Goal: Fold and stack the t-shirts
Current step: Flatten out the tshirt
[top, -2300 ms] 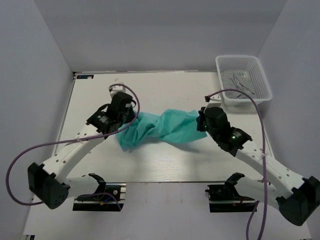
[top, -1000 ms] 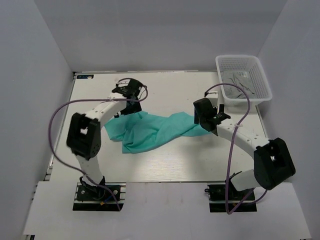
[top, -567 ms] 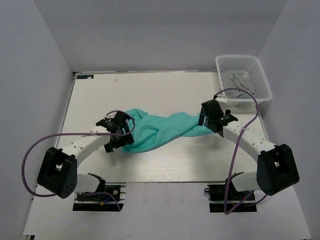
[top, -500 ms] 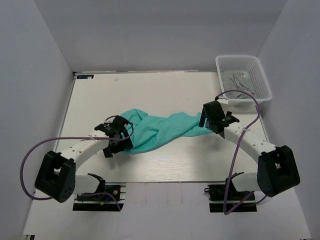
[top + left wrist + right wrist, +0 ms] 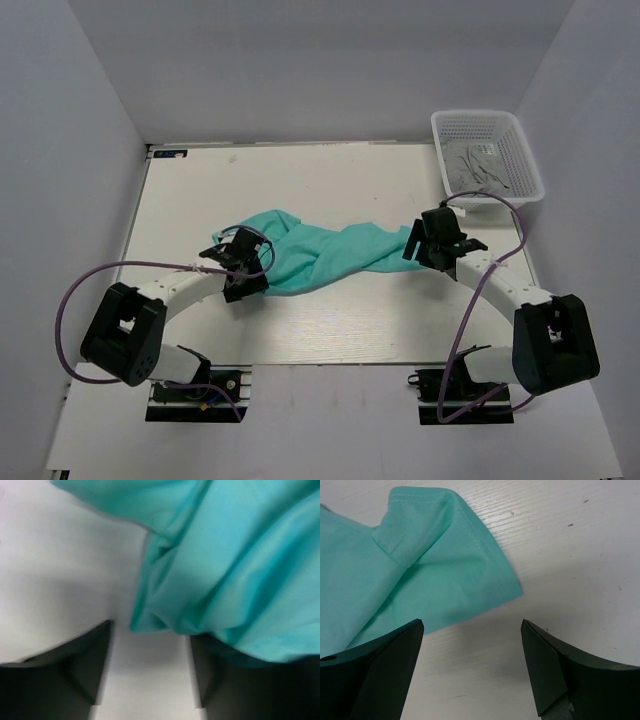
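The teal-green t-shirt (image 5: 325,250) lies crumpled and twisted in a long band across the middle of the white table (image 5: 330,180). At the shirt's near left edge my left gripper (image 5: 255,275) sits low. In the left wrist view its jaws (image 5: 150,680) stand apart with bare table between them, and a bunched hem of the t-shirt (image 5: 235,580) lies just past the tips and drapes over the right finger (image 5: 215,680). My right gripper (image 5: 414,246) is at the shirt's right end, open (image 5: 471,625), and a folded corner of the t-shirt (image 5: 445,575) lies just ahead of its fingertips, untouched.
A white mesh basket (image 5: 470,114) stands at the table's far right corner with grey things inside. Grey walls close in the table on three sides. Purple cables loop from both arms.
My left arm has swung from the shirt's far left side round to its near left edge and its jaws have opened wide. My right gripper has shifted slightly right. The shirt's left part has bunched.
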